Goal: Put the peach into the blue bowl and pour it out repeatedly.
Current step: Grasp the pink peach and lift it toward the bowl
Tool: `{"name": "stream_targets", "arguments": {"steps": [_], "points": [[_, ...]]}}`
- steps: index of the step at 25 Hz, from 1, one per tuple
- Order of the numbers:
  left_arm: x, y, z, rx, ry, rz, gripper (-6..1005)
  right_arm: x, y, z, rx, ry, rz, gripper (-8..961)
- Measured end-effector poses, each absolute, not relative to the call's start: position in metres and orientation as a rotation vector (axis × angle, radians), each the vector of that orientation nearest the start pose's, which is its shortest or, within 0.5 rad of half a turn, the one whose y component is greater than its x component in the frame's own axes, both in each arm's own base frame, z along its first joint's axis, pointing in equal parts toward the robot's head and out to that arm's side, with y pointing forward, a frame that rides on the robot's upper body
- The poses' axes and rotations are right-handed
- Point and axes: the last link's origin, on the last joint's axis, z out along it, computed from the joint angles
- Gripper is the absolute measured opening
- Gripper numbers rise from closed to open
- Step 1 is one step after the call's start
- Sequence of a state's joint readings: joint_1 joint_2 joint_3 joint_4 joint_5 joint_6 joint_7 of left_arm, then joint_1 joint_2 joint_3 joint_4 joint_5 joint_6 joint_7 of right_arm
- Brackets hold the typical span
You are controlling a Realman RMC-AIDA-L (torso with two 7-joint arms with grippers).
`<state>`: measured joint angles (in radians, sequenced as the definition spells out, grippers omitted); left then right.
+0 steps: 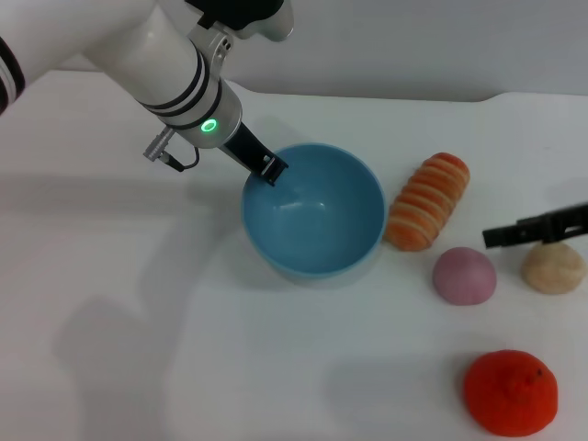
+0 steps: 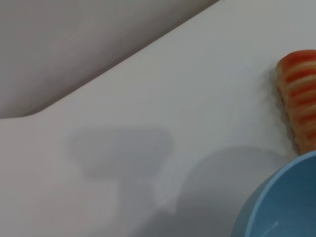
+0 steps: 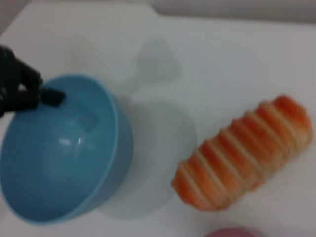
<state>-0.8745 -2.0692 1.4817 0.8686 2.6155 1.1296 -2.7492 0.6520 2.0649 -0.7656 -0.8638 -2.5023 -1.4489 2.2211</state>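
The light blue bowl (image 1: pixel 317 253) sits at the table's middle, empty, and looks raised and tipped in the right wrist view (image 3: pixel 74 163). My left gripper (image 1: pixel 271 170) pinches its far left rim, with one black finger (image 3: pixel 52 96) inside the bowl. An edge of the bowl (image 2: pixel 281 207) shows in the left wrist view. The pink-mauve peach (image 1: pixel 464 274) lies on the table to the right of the bowl, and only a sliver of the peach (image 3: pixel 232 232) shows in the right wrist view. My right gripper (image 1: pixel 501 236) hovers just right of and above the peach, apart from it.
An orange-striped bread roll (image 1: pixel 427 200) lies between bowl and peach. A beige ball (image 1: pixel 554 266) sits under the right gripper, near the right edge. A bright orange bumpy fruit (image 1: pixel 510 392) is at the front right. The white table's back edge runs behind the bowl.
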Motion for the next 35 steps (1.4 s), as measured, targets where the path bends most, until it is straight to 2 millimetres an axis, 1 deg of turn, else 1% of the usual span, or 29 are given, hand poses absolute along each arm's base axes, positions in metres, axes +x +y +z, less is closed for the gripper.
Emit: {"name": "stream_targets", "arguments": {"steps": [3, 8, 11, 14, 16, 19, 30, 33, 35], "points": [[-0.168, 0.42, -0.053, -2.416, -0.966, 0.417, -1, 0.273, 0.367, 0.012, -2.484, 1.389, 0.013, 770], [-0.17, 0.421, -0.053, -2.405, -0.964, 0.4, -1, 0.283, 0.366, -0.009, -2.47, 1.41, -0.029, 764], [-0.172, 0.421, -0.053, -2.401, -0.967, 0.394, -1, 0.281, 0.366, -0.026, -2.5, 1.379, -0.097, 761], [-0.174, 0.42, -0.053, -2.398, -0.973, 0.393, 0, 0.279, 0.367, -0.035, -2.521, 1.345, -0.147, 758], [-0.175, 0.42, -0.053, -2.397, -0.976, 0.392, 0, 0.277, 0.367, -0.04, -2.536, 1.324, -0.18, 756], [-0.177, 0.419, -0.053, -2.395, -0.984, 0.392, -1, 0.276, 0.369, -0.041, -2.535, 1.307, -0.191, 753], [-0.178, 0.422, -0.054, -2.383, -0.994, 0.334, 0, 0.278, 0.376, -0.038, -2.493, 1.282, -0.16, 422], [-0.18, 0.421, -0.055, -2.381, -1.007, 0.314, 0, 0.275, 0.378, -0.036, -2.487, 1.283, -0.117, 220], [-0.181, 0.421, -0.055, -2.38, -1.01, 0.312, 0, 0.272, 0.38, -0.033, -2.486, 1.267, -0.097, 211]]}}
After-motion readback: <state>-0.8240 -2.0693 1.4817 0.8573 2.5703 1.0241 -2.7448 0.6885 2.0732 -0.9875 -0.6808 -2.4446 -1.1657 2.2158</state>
